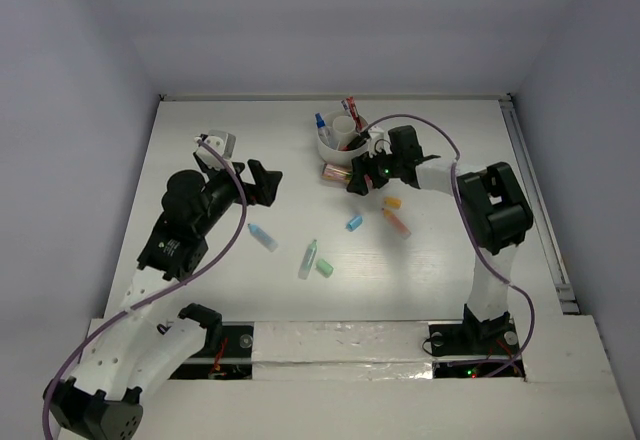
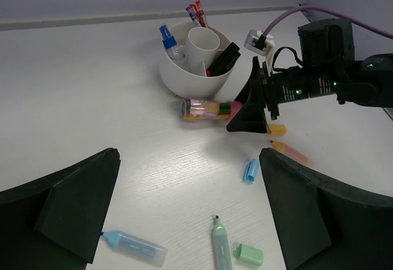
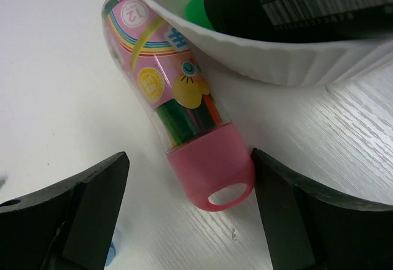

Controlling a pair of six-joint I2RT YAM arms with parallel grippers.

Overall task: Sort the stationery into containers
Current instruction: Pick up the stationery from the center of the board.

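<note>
Now, right claw [image 3: 190,221] wide open astride the pink-capped crayon tube [image 3: 178,98], lying at six o'clock of the white cup [image 3: 295,55], snug beside its wall. Danger: a finger clips the cup, or the round tube rolls. Left claw [image 2: 190,208] open, empty.

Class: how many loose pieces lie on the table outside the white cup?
7: pink case by the cup; orange stub, orange marker, blue cap right of centre; blue marker, green marker, green cap nearer. Others may be hidden.

Barcode on black item [image 3: 307,0] in cup [image 3: 276,61]; "12" on pink-capped tube [image 3: 178,98] legible.
</note>
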